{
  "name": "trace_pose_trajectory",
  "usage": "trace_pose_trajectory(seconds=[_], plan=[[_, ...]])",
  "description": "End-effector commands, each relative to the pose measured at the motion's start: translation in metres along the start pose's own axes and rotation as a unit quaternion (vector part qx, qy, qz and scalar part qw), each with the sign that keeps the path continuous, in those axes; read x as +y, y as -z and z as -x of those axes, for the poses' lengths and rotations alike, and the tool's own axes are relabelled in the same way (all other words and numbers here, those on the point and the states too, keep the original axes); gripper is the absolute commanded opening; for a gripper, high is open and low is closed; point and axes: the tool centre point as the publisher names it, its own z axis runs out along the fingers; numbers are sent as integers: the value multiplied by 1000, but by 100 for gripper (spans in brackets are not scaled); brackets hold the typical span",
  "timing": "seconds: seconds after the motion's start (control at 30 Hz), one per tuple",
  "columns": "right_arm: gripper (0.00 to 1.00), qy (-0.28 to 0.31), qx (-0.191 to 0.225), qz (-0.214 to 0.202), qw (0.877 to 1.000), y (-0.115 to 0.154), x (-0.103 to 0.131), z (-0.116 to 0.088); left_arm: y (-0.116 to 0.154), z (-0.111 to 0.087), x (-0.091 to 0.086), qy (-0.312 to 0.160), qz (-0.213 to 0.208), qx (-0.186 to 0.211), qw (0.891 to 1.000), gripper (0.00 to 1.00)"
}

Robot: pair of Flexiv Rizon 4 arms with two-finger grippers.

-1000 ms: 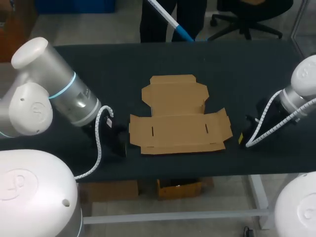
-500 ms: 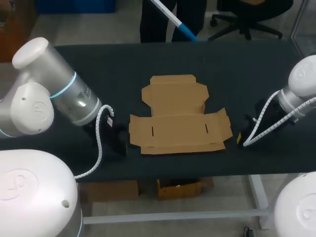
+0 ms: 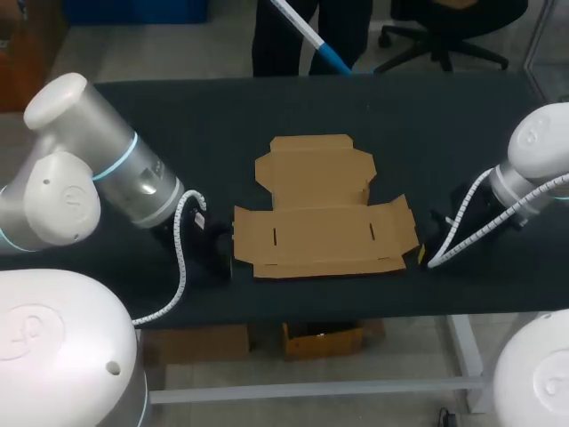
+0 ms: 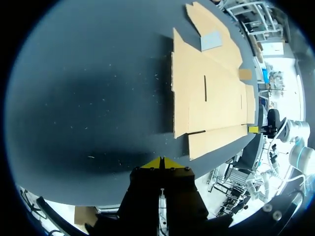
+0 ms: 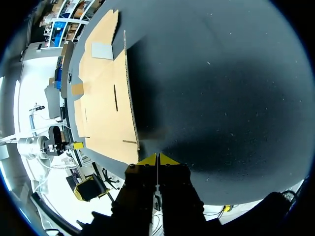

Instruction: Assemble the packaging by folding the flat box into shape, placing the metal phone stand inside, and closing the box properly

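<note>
Your right gripper (image 5: pixel 157 158) has slid in to the right edge of the box (image 3: pixel 322 218). Left gripper (image 4: pixel 161 162) sits just off its left edge. Both have tips pinched together, holding nothing. Box lies flat, unfolded, mid-desk (image 3: pixel 178 124). Folding probably starts next. No stand in sight.

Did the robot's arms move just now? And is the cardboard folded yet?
The right gripper slid in toward the right edge of the flat box, with its fingers closed and empty. The left gripper barely shifted, next to the box's left edge. Nothing was grabbed or let go. The box stayed flat, unfolded and in the same spot on the table.
</note>
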Motion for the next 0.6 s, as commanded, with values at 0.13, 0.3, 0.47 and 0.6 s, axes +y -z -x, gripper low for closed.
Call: trace_pose_trajectory(seconds=[0.13,0.3,0.47,0.6], plan=[[0,3,14,-6,1000,-5,4,1,-8,0,-2,7,0,10,1000,0],[0,4,18,-6,1000,-7,4,-1,-11,-4,-2,20,4,9,1000,0],[0,4,22,-6,1000,-10,4,-3,-15,-6,2,24,5,10,1000,0],[0,5,25,-6,1000,-12,2,-6,-17,-6,2,27,6,11,1000,0]])
